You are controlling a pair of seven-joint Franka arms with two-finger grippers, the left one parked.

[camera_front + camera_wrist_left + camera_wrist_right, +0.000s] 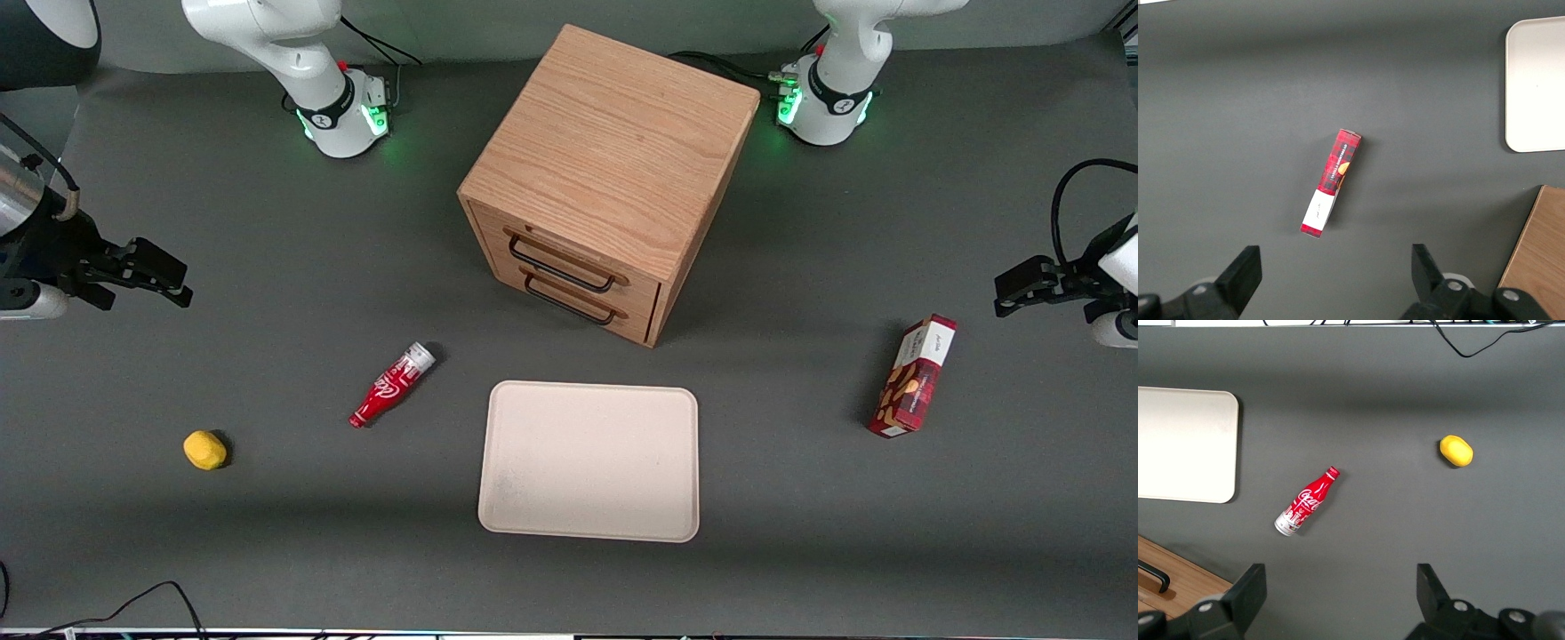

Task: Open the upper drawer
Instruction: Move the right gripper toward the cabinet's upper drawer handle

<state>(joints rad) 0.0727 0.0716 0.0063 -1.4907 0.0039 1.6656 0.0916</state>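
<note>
The wooden cabinet (613, 169) stands mid-table, its front turned partly toward the working arm's end. The upper drawer (578, 252) is closed, with its black wire handle (560, 268) above the lower drawer's handle (569, 307). My gripper (173, 283) hovers at the working arm's end of the table, well apart from the cabinet. It is open, and bare grey table shows between its fingers (1248, 593). In the right wrist view a corner of the cabinet (1185, 583) and one end of a black handle (1156, 577) show beside my gripper (1338, 593).
A red cola bottle (392, 384) lies on the table between my gripper and the cabinet front. A yellow lump (204, 449) sits nearer the camera. A cream tray (589, 460) lies in front of the cabinet. A red box (913, 376) stands toward the parked arm's end.
</note>
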